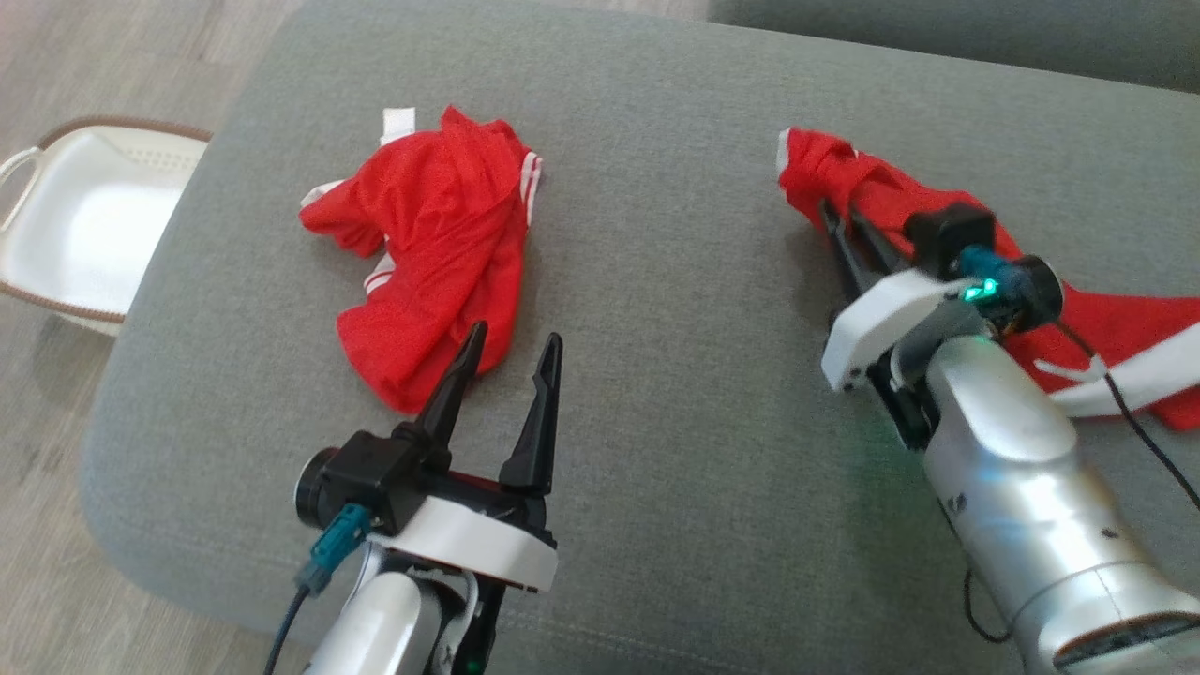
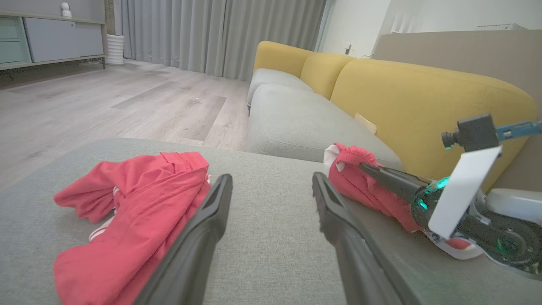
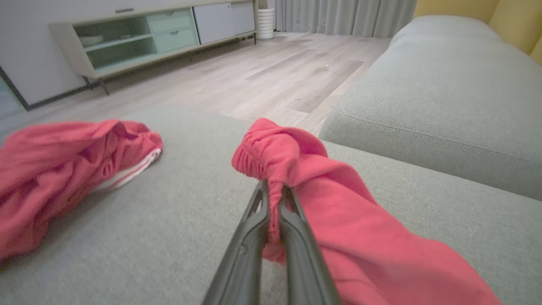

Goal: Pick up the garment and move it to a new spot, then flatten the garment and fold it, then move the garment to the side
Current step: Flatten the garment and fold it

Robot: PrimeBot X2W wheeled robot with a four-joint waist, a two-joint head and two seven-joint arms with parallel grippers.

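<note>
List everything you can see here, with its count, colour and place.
cushion: 1, grey, under both garments
left garment: 1, red with white stripes, on cushion
right garment: 1, red and white, on cushion
basket: 1, white, on floor left of cushion
floor: 1, pale wood
sofa: 1, yellow back, grey seat, beyond cushion
curtain: 1, grey, far wall
cabinet: 1, grey-green, by wall
left hand: 1, black, open, near left garment
right hand: 1, black, shut on right garment

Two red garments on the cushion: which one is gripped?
The red garment on the robot's right, pinched in the right gripper; the other garment lies loose by the open left gripper.
</note>
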